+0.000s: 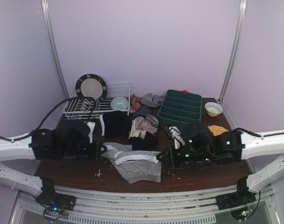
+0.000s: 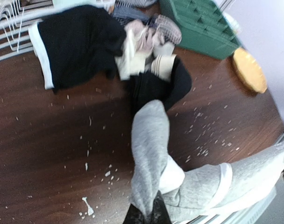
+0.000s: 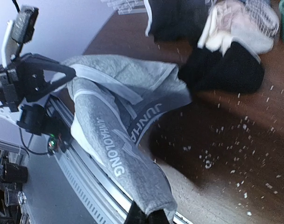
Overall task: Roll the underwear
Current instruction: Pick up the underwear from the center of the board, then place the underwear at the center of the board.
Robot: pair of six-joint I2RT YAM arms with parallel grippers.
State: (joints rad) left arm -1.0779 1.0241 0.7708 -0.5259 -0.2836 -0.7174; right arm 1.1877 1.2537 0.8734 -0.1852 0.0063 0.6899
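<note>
A light grey underwear (image 1: 135,163) with a lettered waistband is held up stretched above the near middle of the table. My left gripper (image 1: 104,150) is shut on its left end, and the cloth rises bunched from the jaws (image 2: 149,212). My right gripper (image 1: 159,158) is shut on its right end, pinching the waistband corner (image 3: 146,217) over the table's front edge. Behind it lie more underwear: a black one with white trim (image 1: 116,123), a beige-pink one (image 1: 141,125), another black one (image 1: 144,141) and a dark striped one (image 1: 143,111).
A white dish rack (image 1: 86,107) with a plate (image 1: 91,87) and a teal bowl (image 1: 118,103) stands at the back left. A green tray (image 1: 179,108), a small bowl (image 1: 213,108) and a yellow object (image 1: 218,130) sit at the back right. Crumbs dot the wood.
</note>
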